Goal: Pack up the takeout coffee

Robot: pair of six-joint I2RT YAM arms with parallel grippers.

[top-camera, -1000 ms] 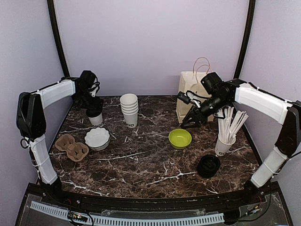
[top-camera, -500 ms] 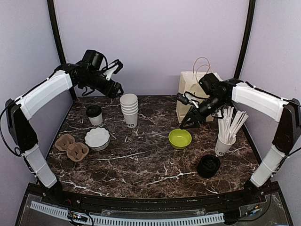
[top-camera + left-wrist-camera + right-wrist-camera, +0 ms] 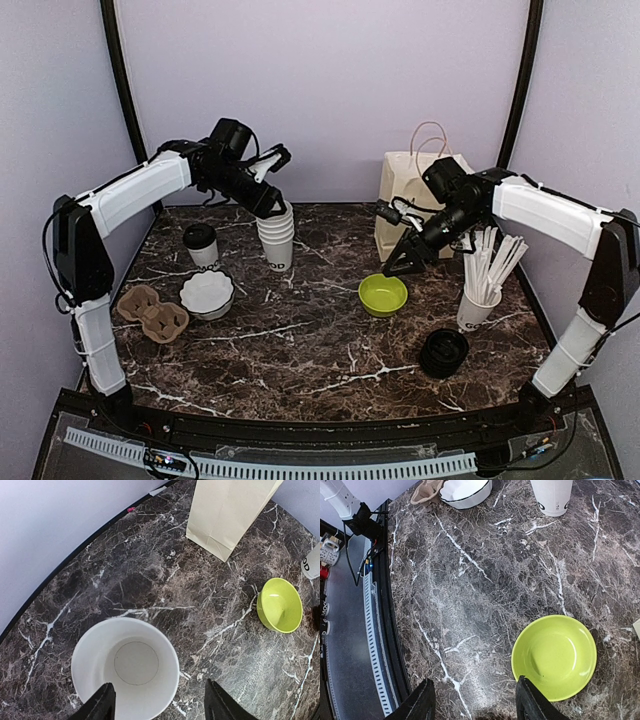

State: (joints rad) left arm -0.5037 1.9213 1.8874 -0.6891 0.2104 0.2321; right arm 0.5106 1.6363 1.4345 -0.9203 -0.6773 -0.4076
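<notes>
A takeout coffee cup (image 3: 201, 243) with a black lid stands alone at the back left. A stack of empty white cups (image 3: 275, 233) stands to its right. My left gripper (image 3: 275, 205) is open and hovers just above the stack. In the left wrist view the top cup's mouth (image 3: 125, 667) lies under my left gripper (image 3: 157, 705), one finger over the cup's near left rim, the other off its right side. My right gripper (image 3: 398, 262) is open and empty, above the lime-green bowl (image 3: 383, 294), which also shows in the right wrist view (image 3: 554, 656).
A paper bag (image 3: 410, 205) stands at the back right. A brown cardboard cup carrier (image 3: 152, 312) and a white bowl (image 3: 207, 292) lie at the left. A cup of white sticks (image 3: 480, 300) and a stack of black lids (image 3: 444, 351) sit at the right.
My left gripper let go of the lidded cup, rose and swung right to above the cup stack. The right arm barely moved.
</notes>
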